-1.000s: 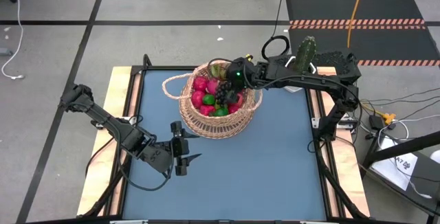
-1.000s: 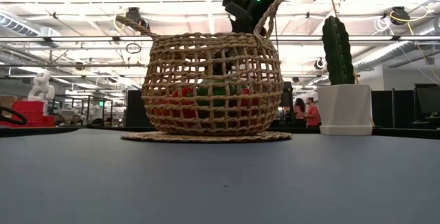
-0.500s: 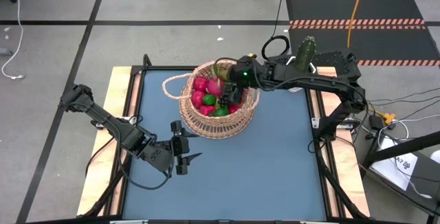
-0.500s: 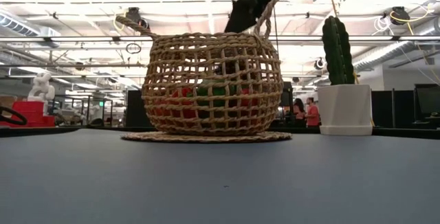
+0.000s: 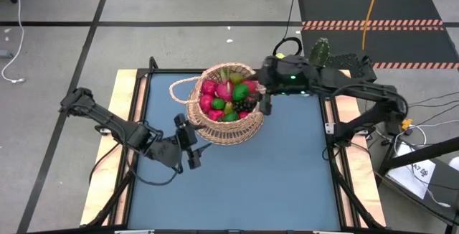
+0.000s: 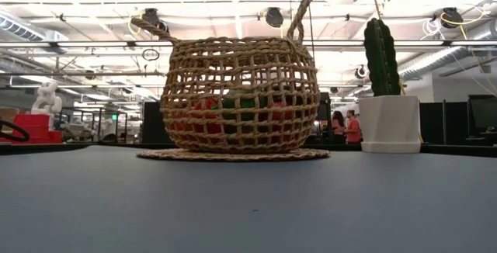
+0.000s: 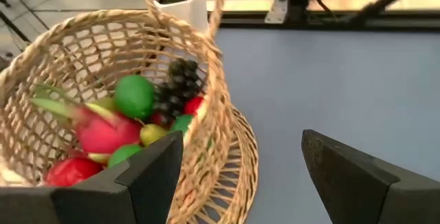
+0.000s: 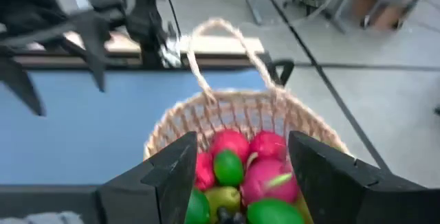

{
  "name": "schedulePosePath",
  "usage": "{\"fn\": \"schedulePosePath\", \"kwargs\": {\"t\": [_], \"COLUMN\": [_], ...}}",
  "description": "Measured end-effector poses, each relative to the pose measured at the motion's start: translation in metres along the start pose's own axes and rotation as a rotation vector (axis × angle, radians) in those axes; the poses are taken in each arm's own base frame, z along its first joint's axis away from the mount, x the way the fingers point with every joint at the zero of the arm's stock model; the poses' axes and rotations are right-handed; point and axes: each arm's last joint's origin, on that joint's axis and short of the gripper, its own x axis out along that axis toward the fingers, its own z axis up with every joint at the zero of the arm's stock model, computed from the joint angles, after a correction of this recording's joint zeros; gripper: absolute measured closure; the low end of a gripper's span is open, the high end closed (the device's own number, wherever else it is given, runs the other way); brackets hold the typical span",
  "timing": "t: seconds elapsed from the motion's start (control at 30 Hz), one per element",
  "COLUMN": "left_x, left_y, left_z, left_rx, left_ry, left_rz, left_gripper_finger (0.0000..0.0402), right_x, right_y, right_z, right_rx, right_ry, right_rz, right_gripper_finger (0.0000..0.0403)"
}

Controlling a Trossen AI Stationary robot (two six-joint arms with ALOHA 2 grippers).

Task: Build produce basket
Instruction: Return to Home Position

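The woven tan basket point(image 5: 226, 108) stands on a round woven mat point(image 6: 233, 155) at the table's far middle. Inside lies the produce: red and pink fruit point(image 5: 209, 90), green rounds point(image 7: 134, 95) and a dark grape bunch point(image 7: 175, 86). My right gripper point(image 5: 263, 96) hangs open above the basket's right rim, and nothing is between its fingers point(image 8: 165, 176). My left gripper point(image 5: 191, 145) stands open just off the basket's near left side, pointing at it; its fingers point(image 7: 148, 176) hold nothing.
A white pot with a cactus point(image 5: 319, 54) stands at the far right, close behind my right arm. One looped handle point(image 5: 179, 87) sticks out from the basket's left, another point(image 6: 299, 12) rises on its right. Bare blue table point(image 5: 272, 176) lies near and right.
My right gripper has risen out of the basket and drawn back toward the table's right edge, leaving the low view at the top. The grape bunch lies among the fruit. My left gripper has moved a little toward the basket and turned slightly.
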Motion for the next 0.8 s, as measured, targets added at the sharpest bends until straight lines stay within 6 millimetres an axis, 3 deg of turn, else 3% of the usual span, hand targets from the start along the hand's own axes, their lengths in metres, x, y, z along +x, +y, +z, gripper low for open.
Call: {"fn": "schedulePosePath", "kwargs": {"t": [0.17,0.33,0.5,0.8], "left_x": [-0.013,-0.039,-0.066,-0.082], "left_y": [0.012,0.027,0.046,0.047], "left_z": [0.006,0.011,0.017,0.004], "left_rx": [-0.106,-0.214,-0.192,-0.152], "left_ry": [-0.029,-0.088,-0.166,-0.180], "left_rz": [-0.006,0.015,0.042,0.144], "left_gripper_finger": [0.0108,0.0108,0.0108,0.0108], "right_x": [-0.039,-0.079,-0.110,-0.131], "right_y": [0.004,0.010,0.018,0.042], "right_z": [0.007,0.005,-0.001,-0.056], "right_rx": [-0.006,-0.018,-0.016,-0.015], "right_ry": [-0.086,-0.112,-0.121,-0.217], "right_rz": [0.017,0.053,0.109,0.251], "right_gripper_finger": [0.0180,0.0182,0.0182,0.0189]}}
